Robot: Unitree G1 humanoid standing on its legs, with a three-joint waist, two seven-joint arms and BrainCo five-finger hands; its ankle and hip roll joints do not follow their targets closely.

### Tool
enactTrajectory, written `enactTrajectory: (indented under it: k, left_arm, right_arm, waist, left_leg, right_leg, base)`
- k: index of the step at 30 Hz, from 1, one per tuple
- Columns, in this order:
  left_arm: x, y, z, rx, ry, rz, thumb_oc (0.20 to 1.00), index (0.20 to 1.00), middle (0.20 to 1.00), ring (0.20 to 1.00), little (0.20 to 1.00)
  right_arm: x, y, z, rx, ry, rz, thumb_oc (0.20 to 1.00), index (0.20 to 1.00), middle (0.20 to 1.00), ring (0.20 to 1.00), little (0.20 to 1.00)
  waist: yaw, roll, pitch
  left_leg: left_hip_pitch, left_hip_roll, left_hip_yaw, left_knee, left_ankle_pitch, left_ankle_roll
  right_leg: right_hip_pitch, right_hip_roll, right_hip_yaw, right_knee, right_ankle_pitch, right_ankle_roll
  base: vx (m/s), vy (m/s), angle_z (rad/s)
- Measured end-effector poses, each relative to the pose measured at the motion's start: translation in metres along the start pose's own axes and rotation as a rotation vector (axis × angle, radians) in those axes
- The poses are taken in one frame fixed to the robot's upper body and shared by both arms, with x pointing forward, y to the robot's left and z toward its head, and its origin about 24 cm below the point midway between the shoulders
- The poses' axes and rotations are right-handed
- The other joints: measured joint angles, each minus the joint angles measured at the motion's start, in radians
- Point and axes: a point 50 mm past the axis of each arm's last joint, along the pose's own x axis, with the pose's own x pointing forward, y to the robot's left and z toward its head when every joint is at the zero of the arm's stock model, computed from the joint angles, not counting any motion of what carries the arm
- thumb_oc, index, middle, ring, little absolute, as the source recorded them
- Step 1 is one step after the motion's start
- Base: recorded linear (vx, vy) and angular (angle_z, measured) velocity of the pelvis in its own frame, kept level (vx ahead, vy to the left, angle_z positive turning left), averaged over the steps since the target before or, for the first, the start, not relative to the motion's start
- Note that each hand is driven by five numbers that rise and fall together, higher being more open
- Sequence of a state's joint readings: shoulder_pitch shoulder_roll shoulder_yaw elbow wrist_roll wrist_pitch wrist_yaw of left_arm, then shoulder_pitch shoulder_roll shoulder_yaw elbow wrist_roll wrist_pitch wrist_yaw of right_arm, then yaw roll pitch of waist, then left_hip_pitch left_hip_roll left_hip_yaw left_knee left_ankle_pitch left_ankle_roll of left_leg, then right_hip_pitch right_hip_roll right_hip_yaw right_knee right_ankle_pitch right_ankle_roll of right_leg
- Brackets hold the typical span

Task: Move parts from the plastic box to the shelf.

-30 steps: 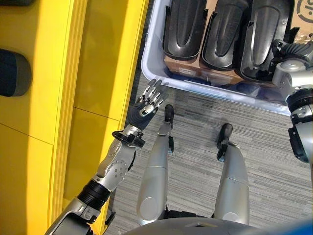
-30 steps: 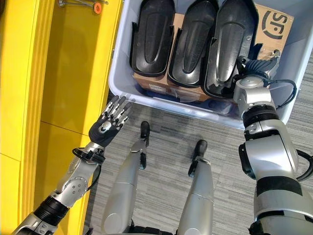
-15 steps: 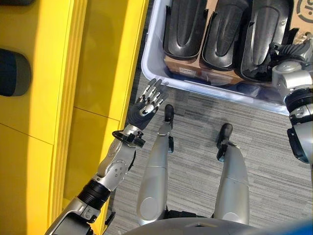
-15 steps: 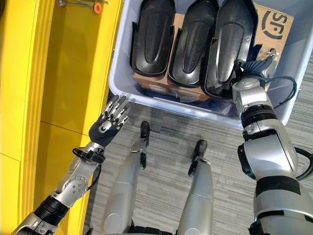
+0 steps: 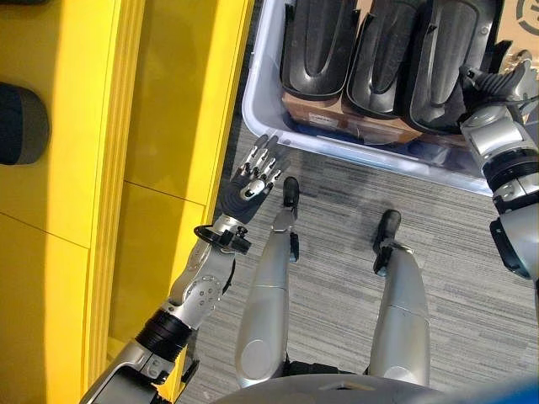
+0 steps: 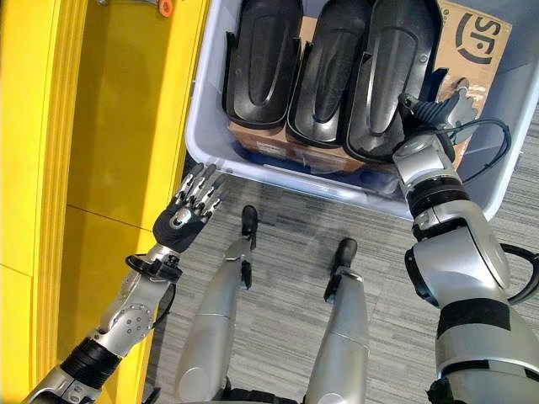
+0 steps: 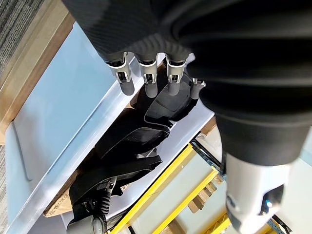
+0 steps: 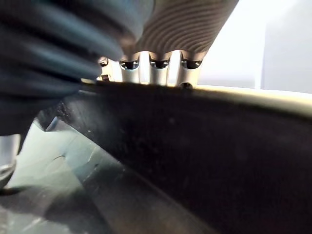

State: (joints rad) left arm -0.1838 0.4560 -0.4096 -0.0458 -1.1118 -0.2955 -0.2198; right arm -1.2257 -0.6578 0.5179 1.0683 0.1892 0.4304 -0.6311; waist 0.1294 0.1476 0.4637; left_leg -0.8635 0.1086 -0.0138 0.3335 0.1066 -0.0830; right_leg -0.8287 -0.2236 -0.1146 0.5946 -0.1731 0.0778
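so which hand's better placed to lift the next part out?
Right hand: it's inside the plastic box against the rightmost black part. Left hand hovers open outside, by the yellow shelf.

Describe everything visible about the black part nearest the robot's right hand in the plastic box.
The black part is a long, dished shell with a rounded far end, of what looks like matte moulded plastic. It stands tilted in the plastic box, rightmost of three like parts side by side, leaning on a cardboard box. The right hand is at its near right edge; its fingers are hidden behind the part, so a grip cannot be confirmed.
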Motion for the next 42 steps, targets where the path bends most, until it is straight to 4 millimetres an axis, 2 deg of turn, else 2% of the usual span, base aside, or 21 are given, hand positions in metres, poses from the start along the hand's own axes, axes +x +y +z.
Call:
enactTrajectory:
  k: [9, 22, 29, 35, 39, 40, 42]
  left_arm:
    - [0.002, -0.001, 0.000, -0.003, -0.005, -0.002, 1.000, 1.000, 1.000, 1.000, 1.000]
    - [0.002, -0.001, 0.000, -0.011, -0.010, -0.002, 1.000, 1.000, 1.000, 1.000, 1.000]
    - [0.002, -0.002, 0.000, -0.013, -0.014, -0.004, 1.000, 1.000, 1.000, 1.000, 1.000]
    - [0.002, -0.002, 0.001, -0.013, -0.033, -0.005, 1.000, 1.000, 1.000, 1.000, 1.000]
    - [0.001, -0.003, -0.001, -0.024, -0.043, 0.001, 1.000, 1.000, 1.000, 1.000, 1.000]
    - [0.001, -0.003, -0.001, -0.031, -0.053, 0.003, 1.000, 1.000, 1.000, 1.000, 1.000]
    - [0.002, -0.006, -0.004, -0.050, -0.064, 0.005, 1.000, 1.000, 1.000, 1.000, 1.000]
  right_arm:
    - [0.003, -0.005, 0.007, 0.083, 0.010, 0.004, 0.200, 0.200, 0.200, 0.200, 0.200]
    - [0.002, -0.003, 0.007, 0.078, 0.000, 0.002, 0.200, 0.200, 0.200, 0.200, 0.200]
    - [-0.002, 0.006, -0.005, 0.069, -0.005, -0.007, 0.200, 0.200, 0.200, 0.200, 0.200]
    - [-0.017, 0.025, -0.013, 0.263, -0.080, -0.040, 0.200, 0.200, 0.200, 0.200, 0.200]
    - [-0.041, 0.046, -0.017, 0.384, -0.131, -0.020, 0.200, 0.200, 0.200, 0.200, 0.200]
    - [-0.052, 0.055, -0.017, 0.405, -0.165, 0.006, 0.200, 0.200, 0.200, 0.200, 0.200]
    - [-0.064, 0.060, -0.016, 0.435, -0.201, 0.028, 0.200, 0.200, 0.200, 0.200, 0.200]
  waist:
    - [0.000, -0.011, -0.007]
    - [0.001, -0.009, -0.008]
    - [0.010, 0.001, -0.015]
    - [0.012, 0.002, -0.015]
    - [0.000, 0.008, -0.012]
    - [-0.003, 0.010, -0.011]
    - [-0.006, 0.018, -0.005]
  left_leg:
    - [-0.024, 0.000, -0.001, 0.002, 0.004, 0.001]
    - [-0.018, 0.001, 0.002, -0.002, 0.014, 0.002]
    - [0.017, 0.007, 0.006, -0.018, 0.016, 0.002]
    - [0.074, 0.015, 0.027, -0.044, 0.016, 0.001]
    - [0.120, 0.015, 0.046, -0.066, 0.015, 0.003]
    - [0.144, 0.015, 0.054, -0.079, 0.016, 0.004]
    - [0.177, 0.014, 0.063, -0.092, 0.016, 0.006]
  right_leg:
    - [-0.029, -0.002, 0.000, 0.017, -0.002, -0.003]
    - [-0.028, -0.002, 0.001, 0.016, 0.001, -0.006]
    - [0.001, 0.004, 0.001, 0.001, 0.002, -0.007]
    - [0.048, 0.011, 0.009, -0.034, 0.022, 0.002]
    - [0.089, 0.011, 0.020, -0.064, 0.033, 0.007]
    - [0.108, 0.011, 0.023, -0.077, 0.038, 0.009]
    - [0.137, 0.011, 0.029, -0.094, 0.044, 0.012]
  base:
    - [0.00, 0.000, 0.00]
    - [0.00, 0.000, 0.00]
    - [-0.01, -0.007, -0.01]
    - [-0.03, -0.005, -0.09]
    - [-0.03, -0.001, -0.09]
    - [-0.03, 0.011, -0.08]
    - [-0.02, 0.013, -0.09]
